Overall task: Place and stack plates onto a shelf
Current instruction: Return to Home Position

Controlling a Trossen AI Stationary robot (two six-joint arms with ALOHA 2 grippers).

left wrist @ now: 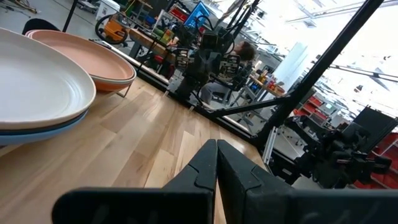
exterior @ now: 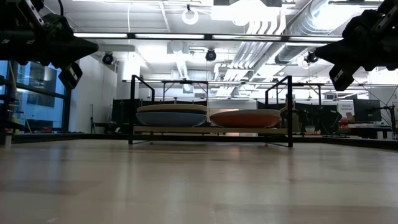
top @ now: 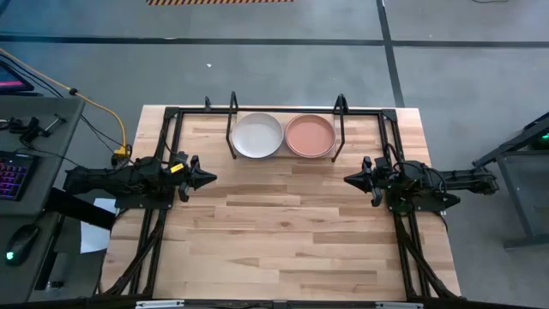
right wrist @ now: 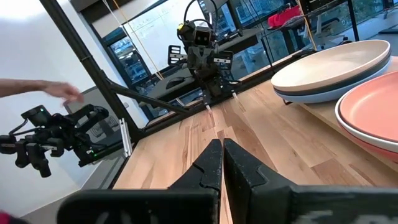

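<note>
The shelf (top: 286, 158), a light-wood board in a black frame, stands at the table's far middle. On it are two stacks of plates. The left stack has a cream plate (top: 256, 135) on top, resting on a dark green plate, with a blue plate (left wrist: 37, 132) under that. The right stack has a terracotta pink plate (top: 310, 135) on top of a pale mint one, with a coral red one (exterior: 244, 118) under that. My left gripper (top: 210, 178) is shut and empty, above the table's left side. My right gripper (top: 349, 179) is shut and empty, above the table's right side. The pale mint and dark green plates show only their edges.
The butcher-block tabletop (top: 283, 240) lies bare between and in front of the arms. Black frame rails (top: 154, 249) run along both table sides. A desk with a keyboard (top: 13, 176) stands left of the table. A person's hand (right wrist: 59, 92) shows beyond the table.
</note>
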